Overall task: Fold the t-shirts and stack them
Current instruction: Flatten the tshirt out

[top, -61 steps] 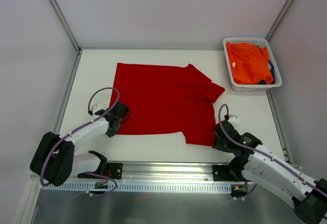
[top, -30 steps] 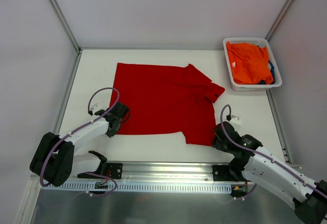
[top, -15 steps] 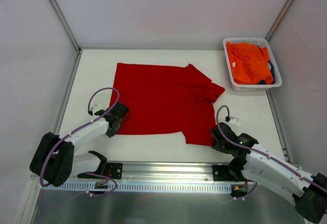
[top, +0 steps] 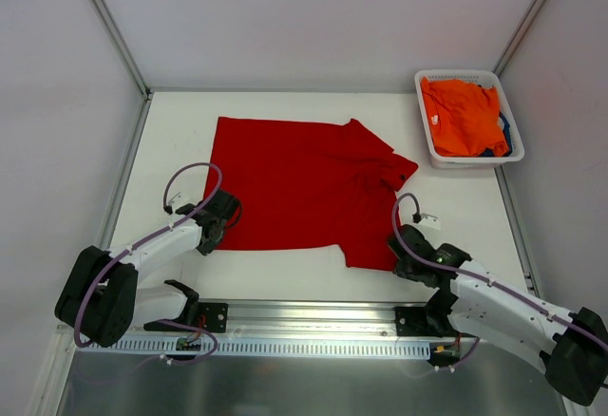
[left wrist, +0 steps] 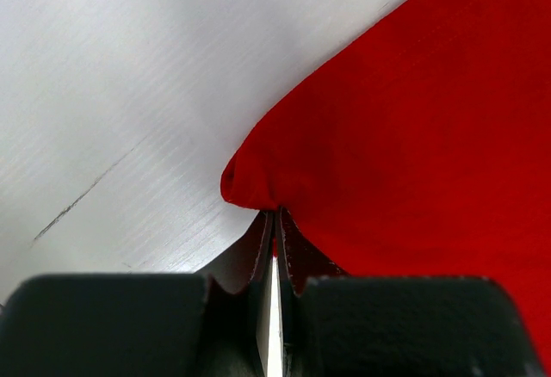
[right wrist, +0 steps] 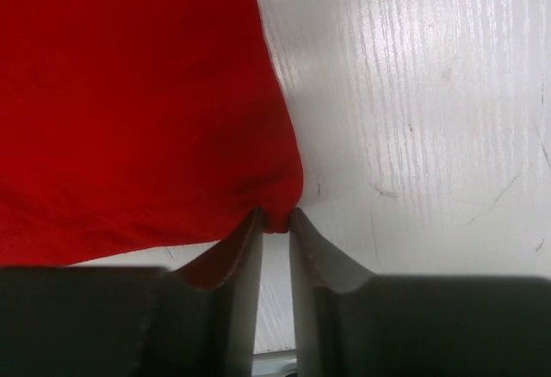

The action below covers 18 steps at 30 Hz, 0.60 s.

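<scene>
The red t-shirt (top: 304, 188) lies spread flat on the white table, its hem toward the left. My left gripper (top: 225, 236) is shut on the hem's near corner; in the left wrist view the fingertips (left wrist: 275, 212) pinch a small fold of the red cloth (left wrist: 413, 136). At the near sleeve's right corner my right gripper (top: 398, 262) has closed on the cloth. The right wrist view shows the red corner (right wrist: 129, 93) bunched between the two tips of that gripper (right wrist: 275, 216). An orange t-shirt (top: 461, 117) fills the basket, with a dark blue one (top: 504, 137) peeking out beside it.
A white plastic basket (top: 470, 161) stands at the back right corner of the table (top: 180, 131). Metal frame posts and white walls close the table in on the left, right and far sides. A rail with the arm bases (top: 304, 326) runs along the near edge.
The right gripper has come down a little at the shirt's near right corner and narrowed its jaws onto the cloth. The left arm and the shirt have not moved.
</scene>
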{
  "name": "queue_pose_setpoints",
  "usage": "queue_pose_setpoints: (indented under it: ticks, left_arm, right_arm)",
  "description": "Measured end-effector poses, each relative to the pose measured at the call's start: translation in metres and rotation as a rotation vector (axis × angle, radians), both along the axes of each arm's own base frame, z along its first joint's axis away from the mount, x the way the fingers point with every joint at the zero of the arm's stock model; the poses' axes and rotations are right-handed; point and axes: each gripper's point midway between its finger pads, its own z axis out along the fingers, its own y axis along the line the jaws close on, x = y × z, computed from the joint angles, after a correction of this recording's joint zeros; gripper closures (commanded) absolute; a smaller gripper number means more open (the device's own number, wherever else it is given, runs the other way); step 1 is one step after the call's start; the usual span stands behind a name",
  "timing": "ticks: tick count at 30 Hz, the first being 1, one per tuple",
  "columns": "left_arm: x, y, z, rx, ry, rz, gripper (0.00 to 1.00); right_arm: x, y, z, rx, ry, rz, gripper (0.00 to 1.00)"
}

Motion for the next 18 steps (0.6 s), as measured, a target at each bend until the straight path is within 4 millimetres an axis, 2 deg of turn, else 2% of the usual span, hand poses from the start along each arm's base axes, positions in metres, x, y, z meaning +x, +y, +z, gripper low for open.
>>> queue_pose_setpoints:
  ticks: [4,10,18]
  left_arm:
    - [0.0,0.0,0.0,0.0,-0.001,0.0,1.0]
    - [0.0,0.0,0.0,-0.001,-0.001,-0.003,1.0]
    - [0.004,-0.003,0.013,-0.029,-0.051,-0.038,1.0]
  right_arm:
    - [0.002,0.0,-0.001,-0.014,-0.002,0.009,1.0]
    - [0.01,0.003,0.009,-0.02,-0.028,0.022,1.0]
    - [0.028,0.008,0.046,-0.008,-0.126,0.03,1.0]
